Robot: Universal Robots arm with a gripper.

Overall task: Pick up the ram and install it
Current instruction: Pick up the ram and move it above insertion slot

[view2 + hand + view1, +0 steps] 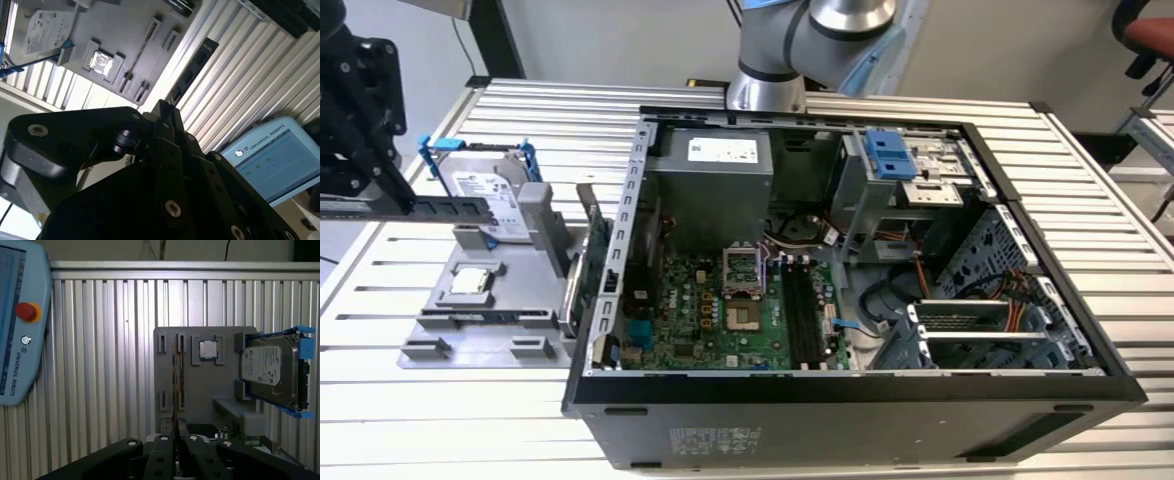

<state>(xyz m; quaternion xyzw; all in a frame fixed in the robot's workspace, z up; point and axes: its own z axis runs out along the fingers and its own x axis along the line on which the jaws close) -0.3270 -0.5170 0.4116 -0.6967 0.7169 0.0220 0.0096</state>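
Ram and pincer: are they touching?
Touching. In the second wrist view the pincer is shut on the ram, which juts from between its tips.

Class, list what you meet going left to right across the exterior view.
Gripper holding the memory stick, hard drive in its blue frame, upright green expansion card, motherboard.

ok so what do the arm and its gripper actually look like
The arm is silver-grey metal with rounded joints and a light blue cap. The gripper is black, built of angular linked plates fastened with silver screws.
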